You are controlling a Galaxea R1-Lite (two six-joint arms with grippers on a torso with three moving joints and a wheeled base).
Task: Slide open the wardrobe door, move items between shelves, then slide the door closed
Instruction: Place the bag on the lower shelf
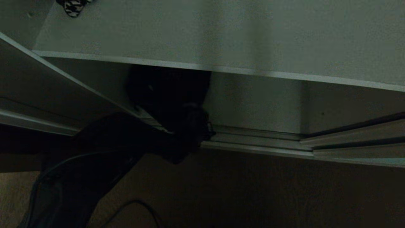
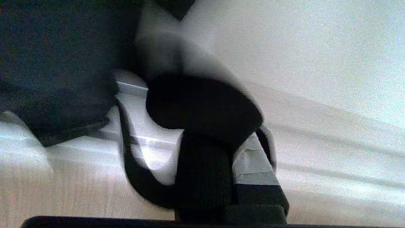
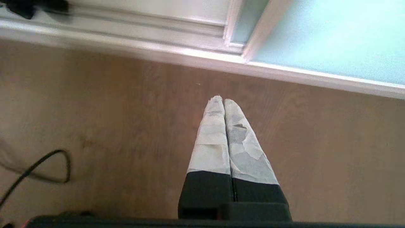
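I see one wardrobe, and two overlapping sliding doors (image 3: 332,41) in the right wrist view, each a frosted blue-green panel in a pale frame, stiff and likely heavy on its track; I'd push it by the frame edge, not the glassy face. Two shelves show: the upper shelf (image 1: 221,31) and the bottom shelf (image 1: 259,104) beneath it. One black bag (image 1: 164,91) lies at the left front corner of the bottom shelf, soft, floppy and probably light; I judge its strap the best hold. My left end effector (image 2: 202,177) is pinching that one woven strap (image 2: 202,101), fingers pressed onto it. The right end effector (image 3: 224,104) hangs over the wooden floor (image 3: 126,126), pressed together on nothing
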